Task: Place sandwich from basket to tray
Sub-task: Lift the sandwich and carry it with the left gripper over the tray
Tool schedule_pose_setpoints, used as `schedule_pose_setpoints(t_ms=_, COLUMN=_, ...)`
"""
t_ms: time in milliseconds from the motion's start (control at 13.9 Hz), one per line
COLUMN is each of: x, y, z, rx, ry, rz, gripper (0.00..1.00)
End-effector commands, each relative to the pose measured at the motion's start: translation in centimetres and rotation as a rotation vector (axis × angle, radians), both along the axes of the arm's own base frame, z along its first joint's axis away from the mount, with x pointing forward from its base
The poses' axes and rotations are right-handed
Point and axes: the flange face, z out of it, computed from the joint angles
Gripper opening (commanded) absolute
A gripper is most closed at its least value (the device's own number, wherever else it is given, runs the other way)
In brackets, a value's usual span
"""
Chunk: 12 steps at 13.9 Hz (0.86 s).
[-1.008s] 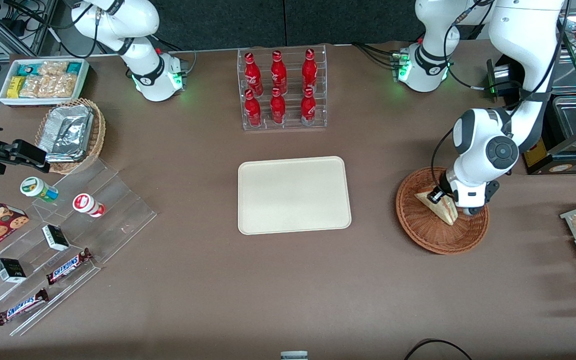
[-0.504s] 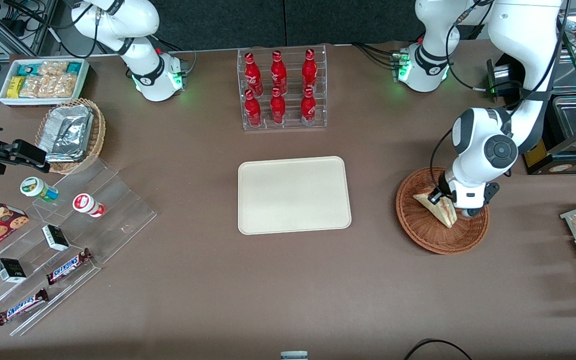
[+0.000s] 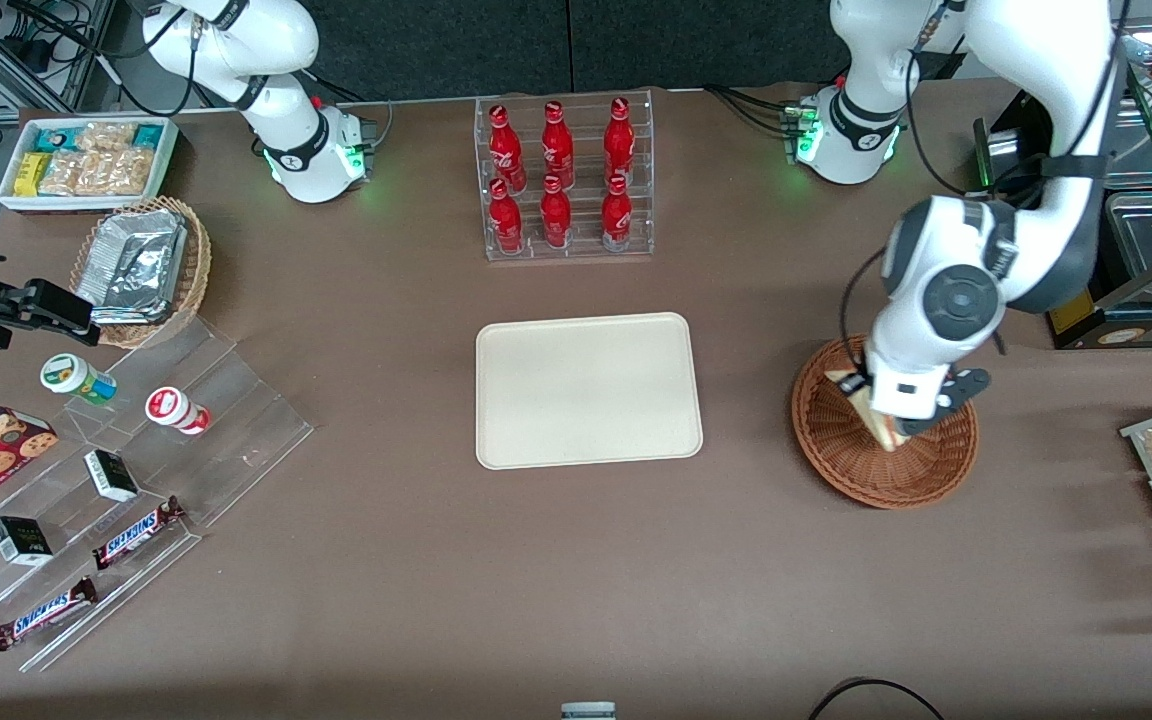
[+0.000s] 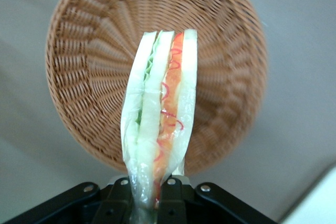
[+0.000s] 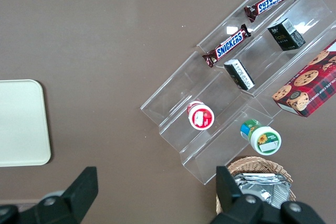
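Since a second ago the left arm has risen, lifting the triangular white-bread sandwich off the weave. In the front view the hand hangs over the round reddish-brown wicker basket, which lies at about three o'clock from the flat cream rectangular tray on the brown counter. In the left wrist view the hand is clenched on the sandwich's end, the basket apart below. The pick looks done; the carry to the tray remains.
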Motion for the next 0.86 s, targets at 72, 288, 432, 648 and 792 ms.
schedule_pose_setpoints(t_ms=72, x=-1.5, y=-8.5, z=2.5, rx=-0.021, ry=-0.013, rz=-0.126, gripper=0.0)
schedule_pose_setpoints(t_ms=288, x=-3.9, y=-16.2, z=1.8, rx=-0.078, ry=-0.001, rz=-0.227, gripper=0.0)
schedule_pose_setpoints(t_ms=432, x=-4.9, y=-21.8, z=1.1, rx=-0.127, ry=0.015, rz=-0.295, gripper=0.0)
schedule_pose_setpoints(t_ms=648, x=-5.9, y=-27.8, z=-1.0, rx=-0.179, ry=0.046, rz=-0.374, gripper=0.0)
schedule_pose_setpoints(t_ms=792, x=-6.3, y=-29.9, z=-2.0, rx=-0.201, ry=0.06, rz=-0.4, gripper=0.0)
